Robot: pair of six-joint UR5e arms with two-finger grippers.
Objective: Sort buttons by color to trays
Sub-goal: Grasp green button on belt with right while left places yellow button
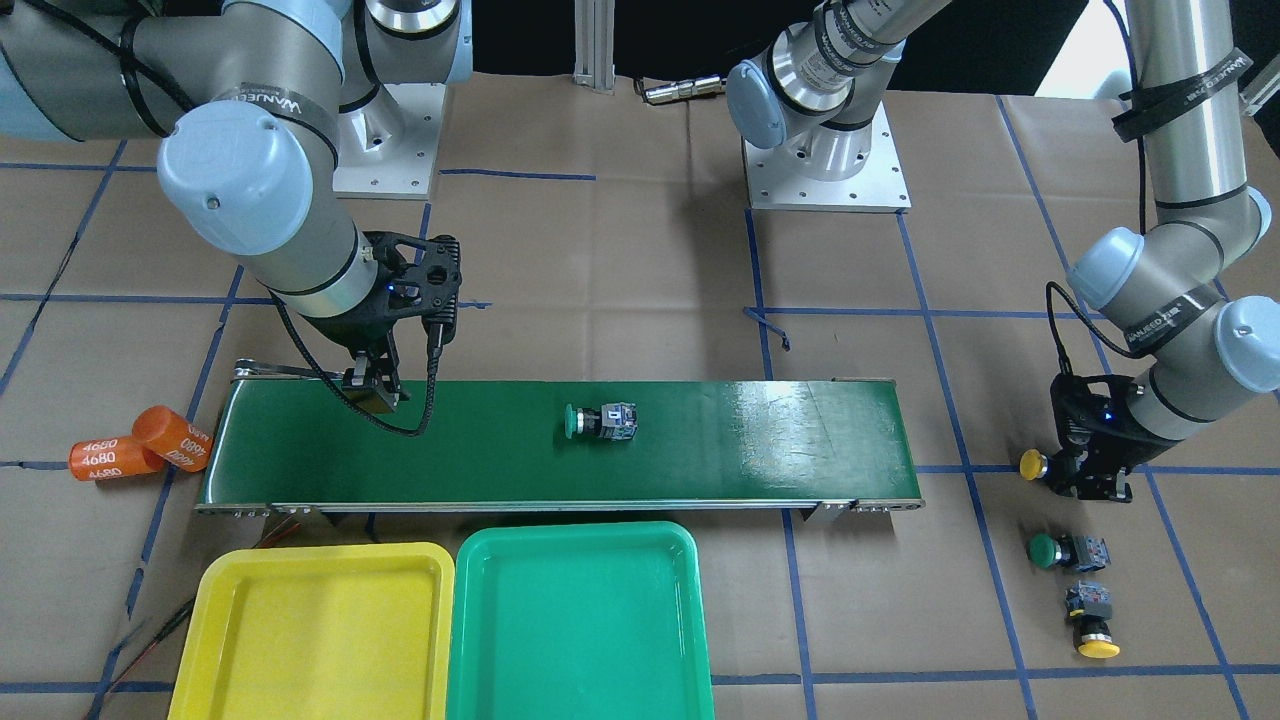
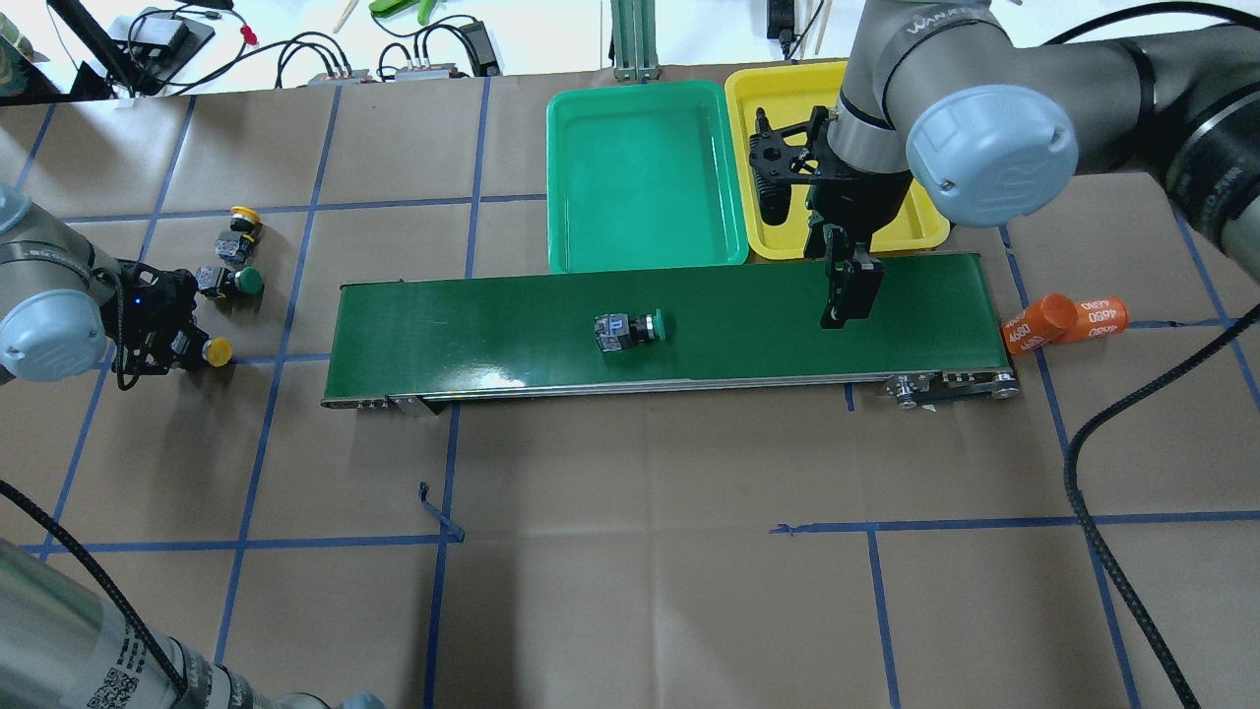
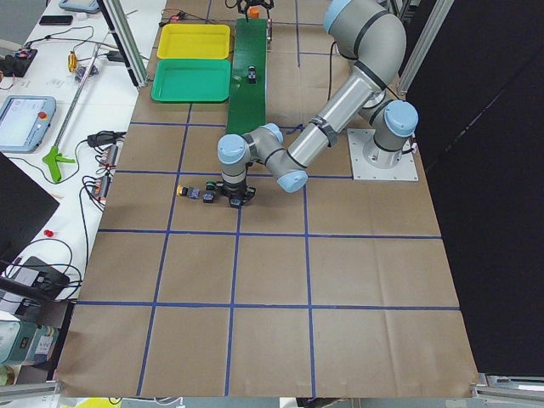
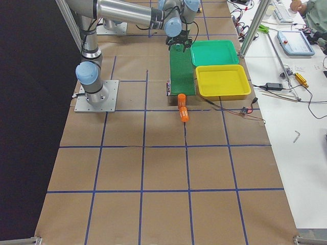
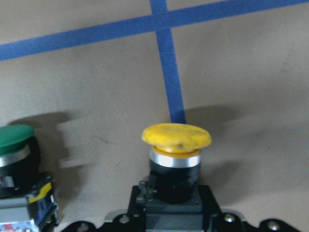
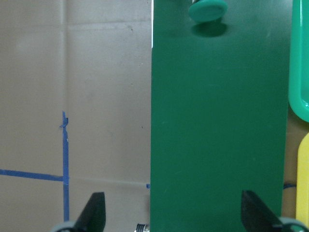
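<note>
A green button (image 1: 600, 422) lies on its side mid-belt; it also shows in the overhead view (image 2: 630, 329) and its cap at the top of the right wrist view (image 6: 207, 9). My right gripper (image 1: 375, 385) hangs open and empty over the belt's end near the trays, its fingertips (image 6: 94, 210) wide apart. My left gripper (image 1: 1085, 470) is low at the table, shut on a yellow button (image 5: 176, 137), cap pointing away from the fingers. A second green button (image 1: 1060, 551) and a second yellow button (image 1: 1093, 625) lie beside it. The yellow tray (image 1: 310, 630) and green tray (image 1: 580, 620) hold nothing.
The long dark-green conveyor belt (image 1: 750, 440) runs across the table between the arms. Two orange cylinders marked 4680 (image 1: 140, 445) lie off the belt's end by the right arm. Blue tape lines grid the brown paper.
</note>
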